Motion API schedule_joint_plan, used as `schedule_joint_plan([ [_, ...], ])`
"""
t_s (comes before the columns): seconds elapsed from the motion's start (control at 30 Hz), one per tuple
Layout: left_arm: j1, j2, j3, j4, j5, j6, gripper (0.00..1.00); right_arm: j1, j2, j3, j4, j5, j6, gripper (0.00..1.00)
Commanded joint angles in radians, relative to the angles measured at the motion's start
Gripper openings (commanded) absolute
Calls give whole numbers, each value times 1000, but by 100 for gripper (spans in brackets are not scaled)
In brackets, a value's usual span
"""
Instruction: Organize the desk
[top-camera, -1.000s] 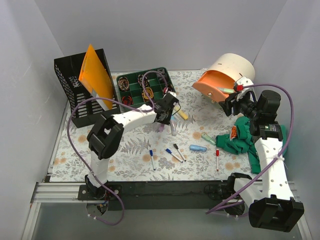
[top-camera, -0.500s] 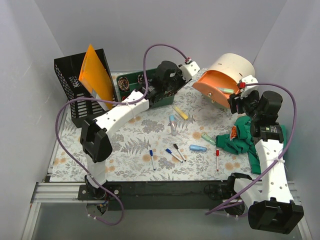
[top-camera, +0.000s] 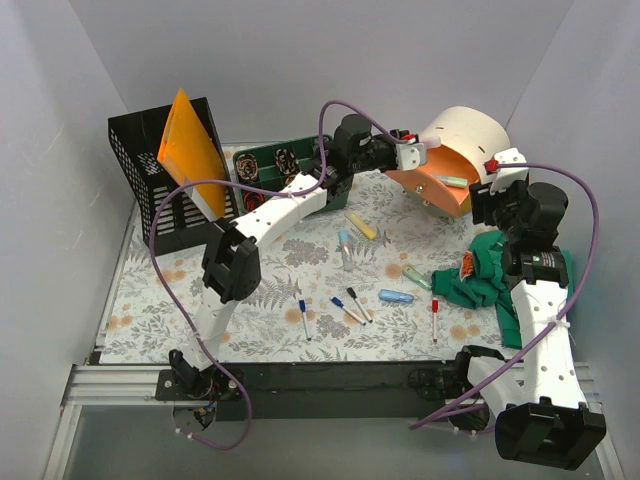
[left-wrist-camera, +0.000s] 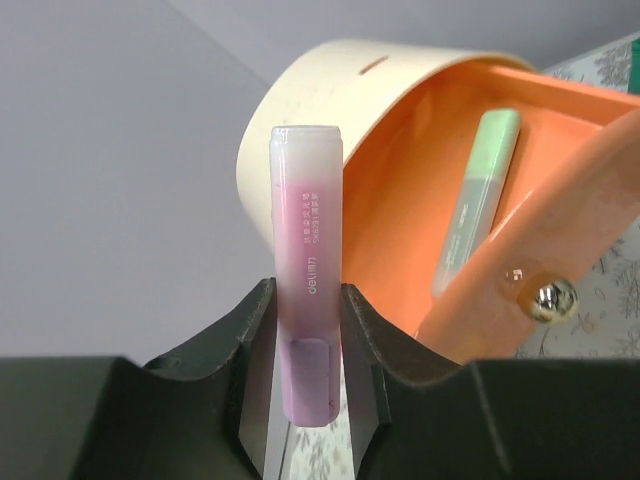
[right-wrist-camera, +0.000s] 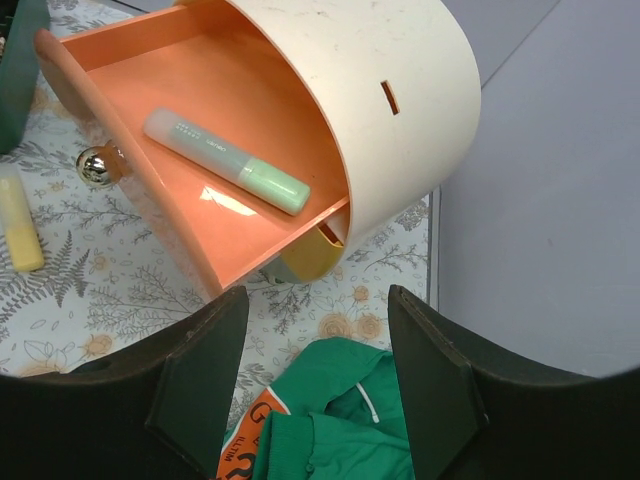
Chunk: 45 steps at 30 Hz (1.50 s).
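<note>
The desk (top-camera: 270, 270) has a pale floral covering. My left gripper (top-camera: 412, 156) is shut on a pink-purple highlighter (left-wrist-camera: 306, 230) and holds it in the air by the open orange drawer (top-camera: 432, 182) of a cream drawer box (top-camera: 465, 135). In the left wrist view the gripper (left-wrist-camera: 307, 330) holds the highlighter upright, left of the drawer (left-wrist-camera: 560, 230). A green highlighter (right-wrist-camera: 225, 160) lies in the drawer. My right gripper (right-wrist-camera: 318, 390) is open and empty above a green cloth (right-wrist-camera: 350, 420), near the box; it also shows in the top view (top-camera: 487, 203).
A black mesh file holder (top-camera: 150, 200) with an orange folder (top-camera: 190, 150) stands back left. A green compartment tray (top-camera: 270, 165) sits behind my left arm. A yellow highlighter (top-camera: 361, 225), a blue one (top-camera: 396, 296) and several pens (top-camera: 350, 305) lie mid-desk. The green cloth (top-camera: 490, 275) lies at the right.
My left arm has lifted the pink-purple highlighter from mid-desk and swung back and right to the orange drawer. My right gripper has drawn slightly right, still open.
</note>
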Motion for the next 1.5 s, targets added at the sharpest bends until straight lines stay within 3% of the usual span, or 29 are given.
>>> schedule_joint_plan([
  [0.0, 1, 38, 105, 163, 169, -36, 10, -5, -6, 31, 49, 16, 13, 67],
  [0.2, 1, 47, 75, 226, 218, -90, 21, -5, 0, 25, 49, -1, 13, 66],
  [0.37, 0, 55, 47, 279, 232, -130, 48, -5, 0, 25, 49, -5, 12, 66],
  [0.7, -8, 34, 36, 325, 206, -172, 53, -8, -3, 20, 49, -16, 9, 66],
  [0.83, -8, -60, -34, 395, 143, -275, 56, -8, -1, 14, 38, -138, -23, 67],
  [0.9, -8, -118, -135, 421, 110, -315, 60, -8, 0, 13, 13, -209, -53, 68],
  [0.97, -8, -228, -218, 473, 45, -399, 73, -7, 2, 16, -7, -302, -89, 69],
  [1.17, -6, -564, -592, 486, -105, -606, 96, -7, 20, 31, -111, -552, -229, 71],
  [1.33, -3, -814, -887, 359, -206, -729, 98, -5, 33, 31, -301, -767, -401, 74],
  [1.47, -2, -975, -1049, 225, -260, -817, 98, 56, 45, 7, -419, -783, -499, 75],
])
